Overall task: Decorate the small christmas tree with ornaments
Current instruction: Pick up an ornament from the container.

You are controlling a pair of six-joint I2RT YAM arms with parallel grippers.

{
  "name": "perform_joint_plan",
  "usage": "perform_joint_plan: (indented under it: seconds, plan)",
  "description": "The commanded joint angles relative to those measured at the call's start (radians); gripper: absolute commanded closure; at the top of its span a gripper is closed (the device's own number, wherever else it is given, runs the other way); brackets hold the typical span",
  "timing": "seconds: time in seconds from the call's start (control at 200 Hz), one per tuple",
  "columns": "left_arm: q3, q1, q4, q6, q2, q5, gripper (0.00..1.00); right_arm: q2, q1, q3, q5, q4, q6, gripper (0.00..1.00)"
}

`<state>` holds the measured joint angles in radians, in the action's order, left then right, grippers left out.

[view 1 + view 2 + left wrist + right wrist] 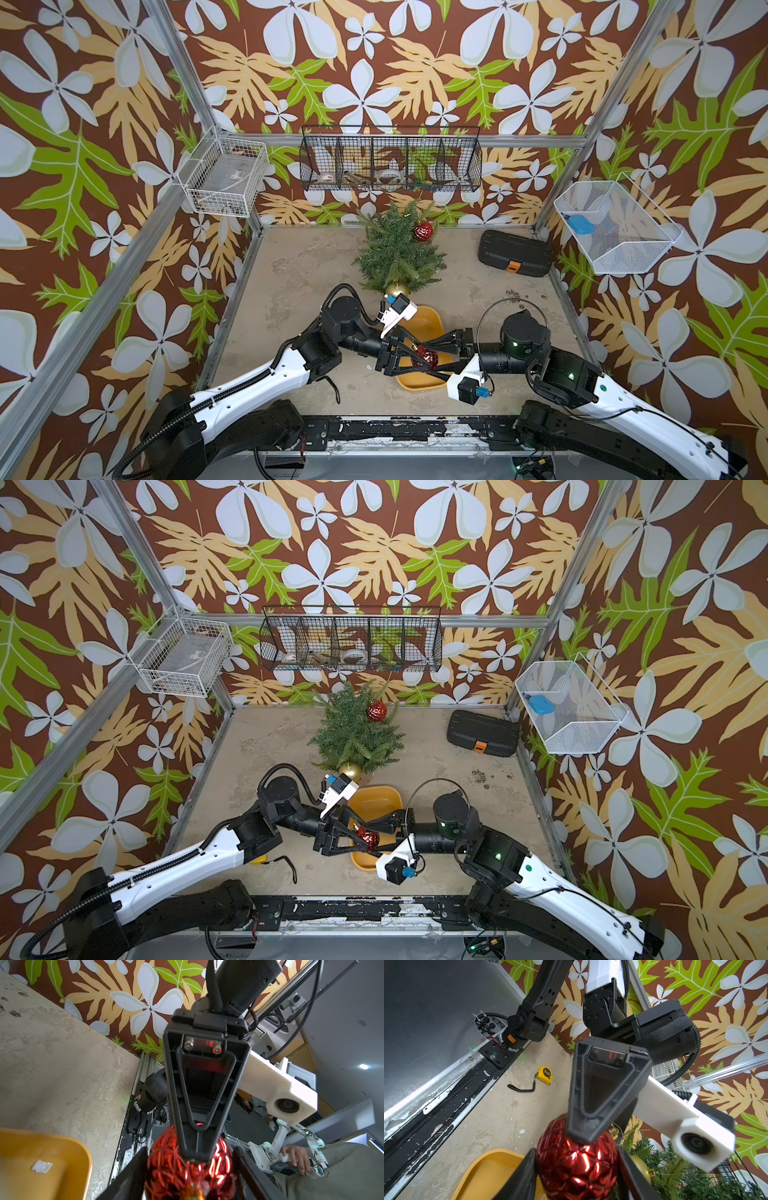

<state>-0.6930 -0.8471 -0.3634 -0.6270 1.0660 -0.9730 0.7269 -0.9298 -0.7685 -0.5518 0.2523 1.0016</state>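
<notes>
The right gripper (577,1167) clamps the red bauble (428,357) above the yellow tray (420,385). The left gripper (190,1172) straddles it, grip unconfirmed.

Both top views look steeply down from high above the front edge of the table (291,266) toward the back wall (374,62). They stand far enough off to take in the whole table, the left arm (257,376) and the right arm (648,424). The two share almost everything, shifted slightly sideways.

The left wrist camera (695,1145) sits close behind the left gripper (191,1184), facing along its fingers toward the table's front right corner. The right wrist camera (288,1105) sits likewise behind the right gripper (577,1180), facing the front left corner.

Both wrist views share the very near red ornament (166,1167) and the yellow tray (25,1147), and each shows the opposite wrist camera.
</notes>
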Motion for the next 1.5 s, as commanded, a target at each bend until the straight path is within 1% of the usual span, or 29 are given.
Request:
perform_joint_plan:
  seconds: [0.0,0.095,0.27,0.375,0.49,0.591,0.686,0.776,0.866,0.946,1.031,1.131,1.276,1.491]
  plan:
    - [-0.012,-0.001,-0.002,0.015,-0.001,-0.015,0.38,-0.006,-0.001,0.003,0.001,-0.025,-0.013,0.51]
    - [-0.013,0.000,-0.002,0.016,-0.004,-0.007,0.41,-0.016,0.000,0.006,0.001,-0.034,-0.023,0.48]
    - [-0.015,0.000,-0.005,0.012,-0.009,0.010,0.42,-0.040,-0.001,0.020,0.021,-0.057,-0.056,0.34]
    - [-0.021,-0.001,-0.006,0.011,-0.024,0.034,0.42,-0.064,-0.001,0.038,0.046,-0.110,-0.120,0.26]
    - [-0.030,-0.001,-0.022,-0.007,-0.049,0.103,0.43,-0.099,-0.001,0.057,0.080,-0.196,-0.220,0.23]
    - [-0.014,-0.001,-0.118,-0.083,-0.084,0.200,0.45,-0.144,-0.001,0.103,0.082,-0.349,-0.340,0.18]
    - [0.032,0.000,-0.305,-0.205,-0.114,0.285,0.45,-0.166,-0.001,0.150,0.090,-0.544,-0.478,0.17]
    - [0.055,0.000,-0.444,-0.295,-0.121,0.327,0.46,-0.143,-0.001,0.148,0.103,-0.636,-0.571,0.17]
    - [0.043,-0.001,-0.497,-0.333,-0.117,0.339,0.46,-0.118,-0.001,0.137,0.108,-0.717,-0.637,0.13]
    - [0.020,0.000,-0.481,-0.328,-0.126,0.364,0.46,-0.085,-0.001,0.109,0.070,-0.740,-0.654,0.12]
    - [0.006,0.000,-0.480,-0.326,-0.131,0.382,0.46,-0.034,-0.001,0.056,0.045,-0.702,-0.648,0.13]
    - [-0.014,-0.001,-0.467,-0.322,-0.123,0.373,0.46,0.015,-0.001,0.015,0.023,-0.674,-0.628,0.16]
    - [-0.026,-0.001,-0.463,-0.323,-0.115,0.368,0.46,0.070,-0.003,-0.027,0.021,-0.650,-0.610,0.24]
    - [-0.034,0.000,-0.447,-0.320,-0.116,0.375,0.46,0.114,-0.004,-0.044,0.027,-0.667,-0.599,0.27]
